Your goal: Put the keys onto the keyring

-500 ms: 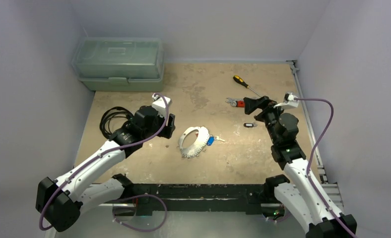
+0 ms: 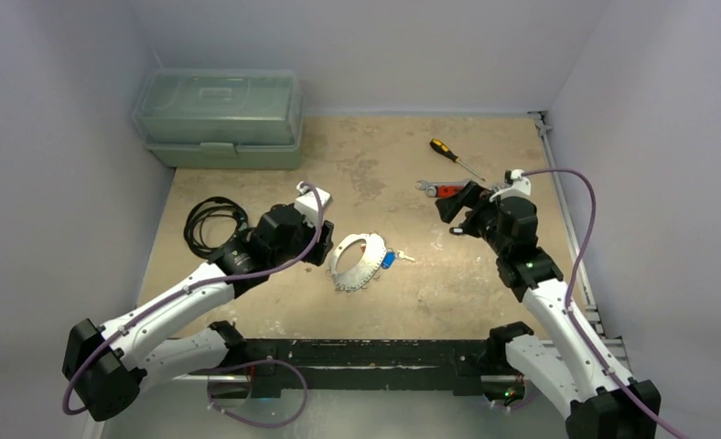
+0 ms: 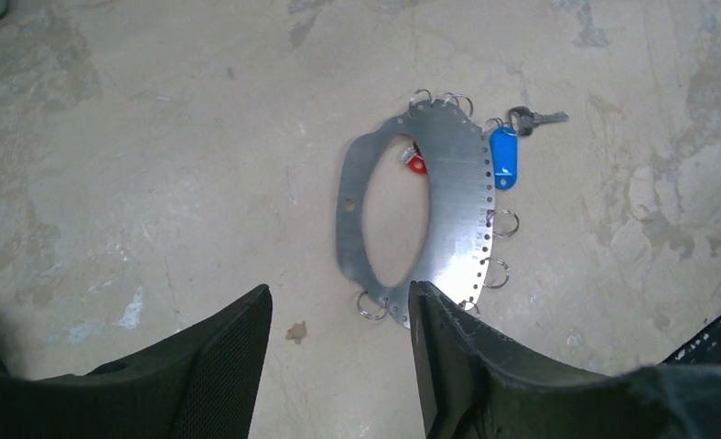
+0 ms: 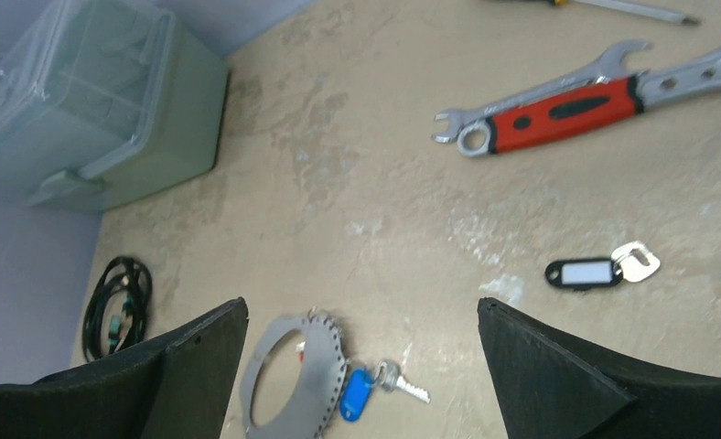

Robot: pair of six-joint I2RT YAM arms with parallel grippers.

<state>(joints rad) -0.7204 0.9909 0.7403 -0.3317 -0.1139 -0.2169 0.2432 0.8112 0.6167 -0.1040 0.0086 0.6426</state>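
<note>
Both arms have swung inward. Flat on the counter (image 2: 430,293) lies the keyring (image 3: 457,201), a blue-tagged key (image 3: 503,168) at its right edge. Its long axis points straight ahead of the left fingers (image 3: 252,315), which are nearer, partly apart and empty. The right fingers (image 4: 229,325), wide apart and empty, hover near the loose black-tagged key (image 4: 587,272).

Thin, flat, shiny metal for the keyring (image 3: 457,210) — smooth, with a soft gleam. Glossy plastic on the blue tag (image 3: 503,157), silvery metal on the key (image 3: 537,117) beside it. Smooth plastic on the black tag (image 4: 587,272). Bright metal with a red, rubbery-looking grip on the wrench (image 4: 558,108). See-through greenish plastic for the box (image 4: 91,101). Rough, matt and blotchy like stone — the tabletop (image 3: 156,137). Matt black on the left pincer (image 3: 338,302), with a fine bumpy pad.
</note>
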